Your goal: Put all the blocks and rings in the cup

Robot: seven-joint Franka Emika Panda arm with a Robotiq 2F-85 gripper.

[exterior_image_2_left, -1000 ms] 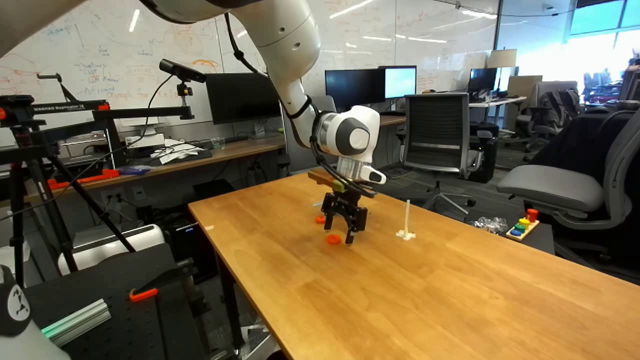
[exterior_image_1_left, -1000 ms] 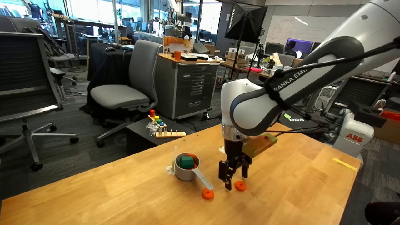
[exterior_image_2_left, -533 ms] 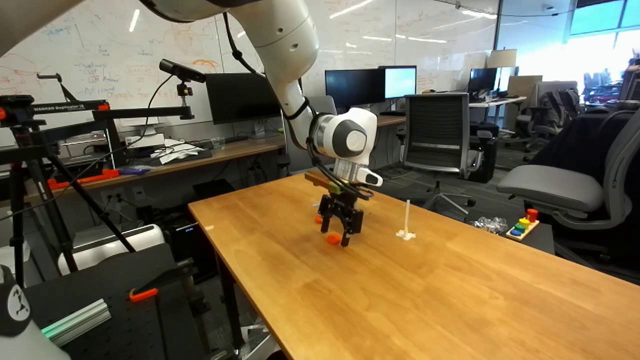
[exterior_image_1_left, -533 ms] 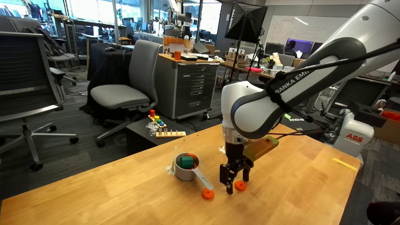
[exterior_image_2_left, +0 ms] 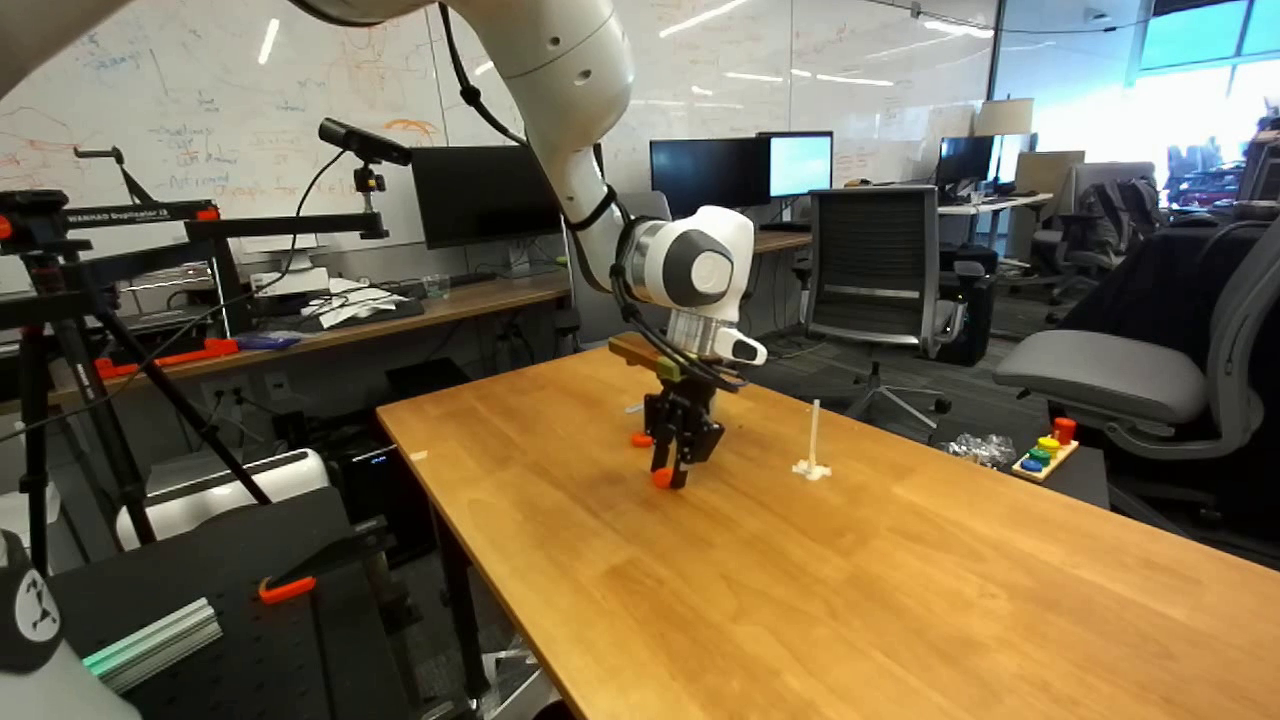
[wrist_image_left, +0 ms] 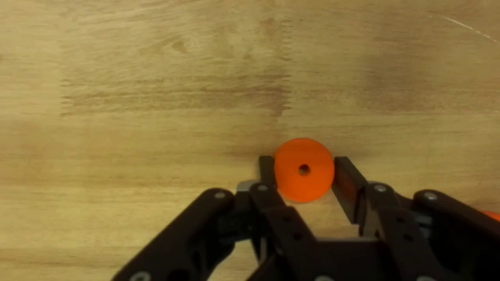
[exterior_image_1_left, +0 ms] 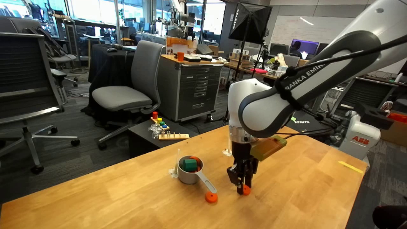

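Note:
An orange ring (wrist_image_left: 302, 187) with a small centre hole lies flat on the table between my gripper's fingertips. My gripper (wrist_image_left: 304, 164) is shut on it, with a finger against each side; both exterior views show the fingertips down at table level there. The grey cup (exterior_image_1_left: 187, 179) with its pale handle stands nearby, holding a green block (exterior_image_1_left: 190, 165) and some orange pieces (exterior_image_1_left: 194, 158). Beside the handle's end rests another orange ring (exterior_image_1_left: 211, 197), also visible as an orange piece (exterior_image_2_left: 641, 439) beyond the gripper. In that same view the cup is mostly hidden behind the gripper.
A thin pale peg (exterior_image_2_left: 813, 440) stands upright on the wooden table (exterior_image_1_left: 127, 197), right beside the cup. A further peg base (exterior_image_1_left: 227, 152) shows behind the gripper. On a low black stand off the table sit a colourful stacking toy (exterior_image_1_left: 159, 121) and a wooden pegboard (exterior_image_1_left: 173, 136).
The fingers were wide apart around the orange ring and have come together against its sides. The gripper sank slightly before that. The cup and the other ring stay where they were.

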